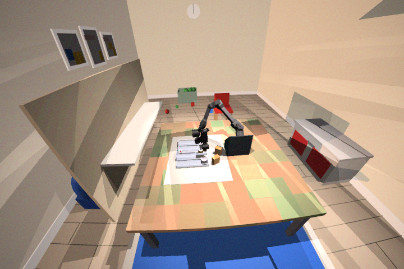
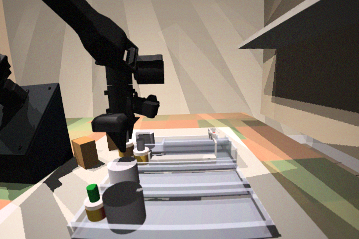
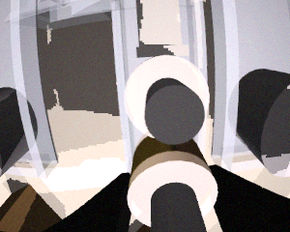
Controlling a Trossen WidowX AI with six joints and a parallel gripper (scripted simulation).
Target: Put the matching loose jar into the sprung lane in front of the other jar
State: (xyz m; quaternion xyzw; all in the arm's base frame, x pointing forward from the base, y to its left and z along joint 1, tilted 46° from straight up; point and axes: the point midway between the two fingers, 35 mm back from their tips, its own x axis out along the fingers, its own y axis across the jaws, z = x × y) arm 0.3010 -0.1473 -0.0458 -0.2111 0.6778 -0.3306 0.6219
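Observation:
My gripper (image 2: 124,148) (image 3: 170,177) is shut on a jar (image 2: 130,152) (image 3: 140,198) with an amber body, white shoulder and grey knob. A matching jar (image 2: 141,158) (image 3: 137,94) stands in the sprung lane directly behind it, close against it or touching. Its back side is next to a thin pale plate (image 2: 149,156). The held jar is at the lane's front end and looks a little higher in the exterior view. Its base and the low front stop are hidden, so I cannot tell whether it rests on the lane floor.
Clear-walled lanes lie alongside, with a light grey cylinder (image 2: 122,172) and a dark cylinder (image 2: 124,205) at their fronts. A green-knobbed jar (image 2: 95,212) stands beside the dark one. Brown blocks (image 2: 86,153) (image 1: 215,159) stand before the lanes, near the black box (image 1: 240,145).

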